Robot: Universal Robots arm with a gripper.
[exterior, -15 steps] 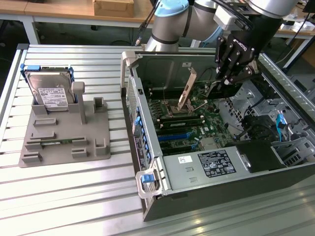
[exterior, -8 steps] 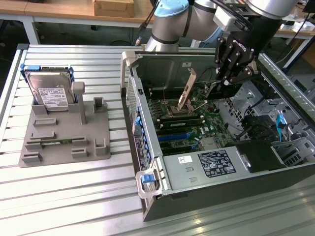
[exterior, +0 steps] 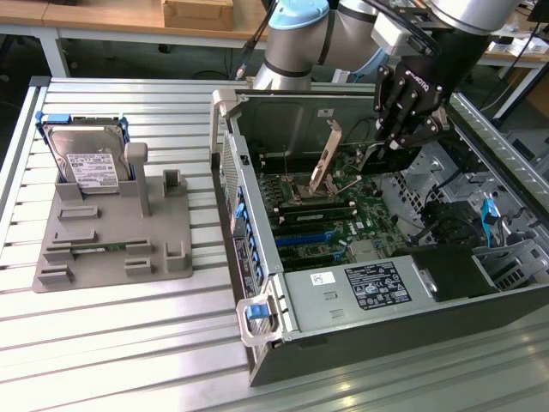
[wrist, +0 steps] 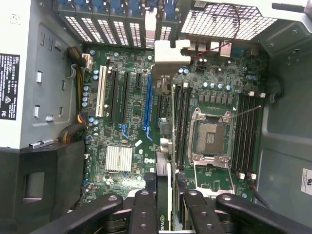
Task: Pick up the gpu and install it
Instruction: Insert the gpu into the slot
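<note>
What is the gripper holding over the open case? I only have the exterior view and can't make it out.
Observer: The gripper is shut on the gpu, held edge-on over the motherboard.
Operator: Bracket orientation?
Observer: Its metal bracket points toward the case's vented rear slot covers.
Operator: Lined up with the blue slot?
Observer: In the wrist view the card's edge appears beside the long blue slot, on the CPU socket side, not over it.
</note>
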